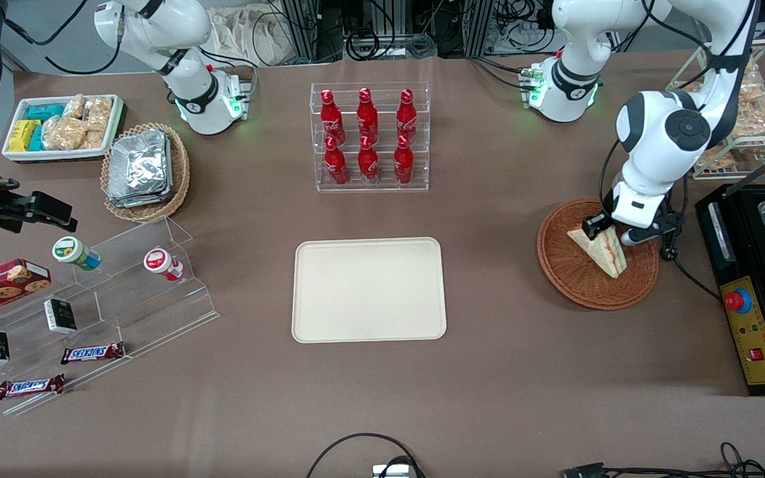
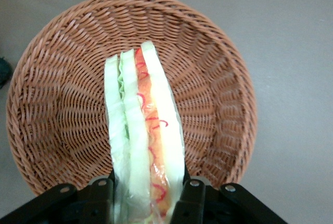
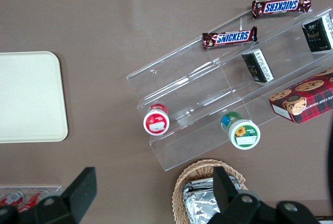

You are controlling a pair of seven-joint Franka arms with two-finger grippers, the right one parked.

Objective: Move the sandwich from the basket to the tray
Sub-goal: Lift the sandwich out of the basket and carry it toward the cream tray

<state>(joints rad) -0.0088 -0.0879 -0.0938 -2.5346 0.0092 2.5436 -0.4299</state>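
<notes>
Gripping sandwich | tool clamped on it, above basket | tray bare

Sandwich: triangular wedge, clamped on both faces by gripper, over reddish-brown wicker basket. Cream tray: flat, mid-table.

bright, even overhead light — soft shadows, sharp focus, no glare.
</notes>
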